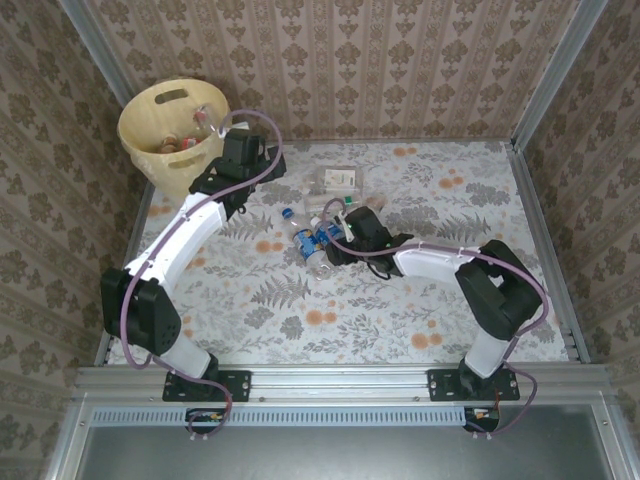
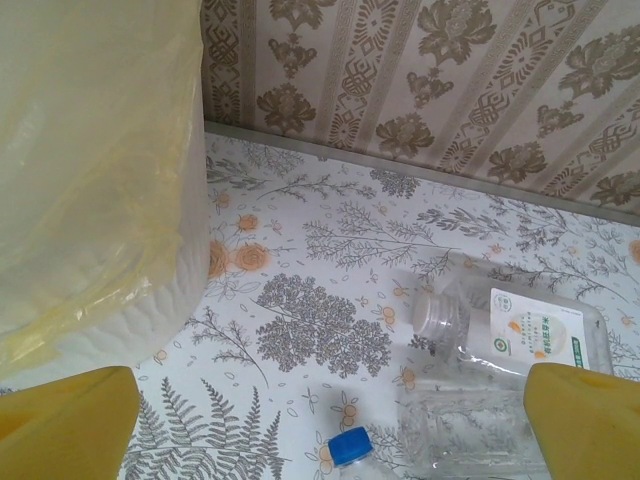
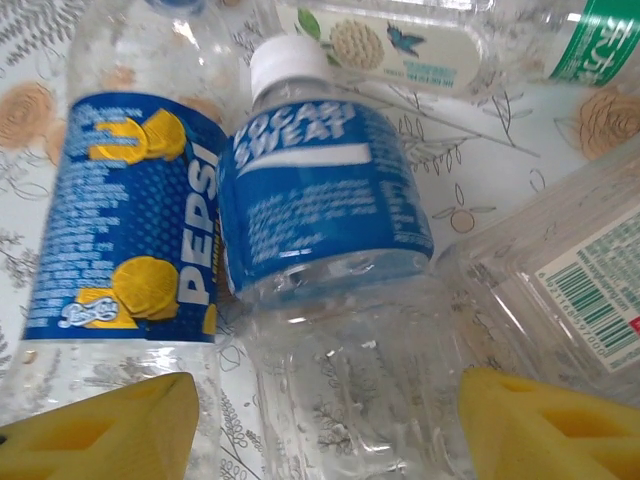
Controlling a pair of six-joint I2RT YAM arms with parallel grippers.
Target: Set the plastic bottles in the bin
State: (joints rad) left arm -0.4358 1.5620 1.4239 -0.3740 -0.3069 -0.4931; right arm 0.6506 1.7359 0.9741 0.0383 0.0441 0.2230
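Bottles (image 1: pixel 306 243) lie clustered at centre in the overhead view, at the right pincer (image 1: pixel 340 238); the bin (image 1: pixel 175 125) stands far left, the left pincer (image 1: pixel 238 140) beside it. Left wrist: we see its fingers (image 2: pixel 70 420) wide apart, empty, bin wall at left. Right wrist: a white-capped bottle (image 3: pixel 320 220) lies lengthwise between the fingers (image 3: pixel 540 430), cap pointing away, touching a Pepsi bottle (image 3: pixel 130 220); we cannot tell whether it is clamped.

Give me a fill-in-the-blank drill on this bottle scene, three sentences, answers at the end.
From above, the pale yellow bin stands at the far ____ corner of the table. In the right wrist view, the Pocari Sweat bottle has a ____ cap. The blue-labelled bottle beside it reads ____.
Answers: left; white; Pepsi.
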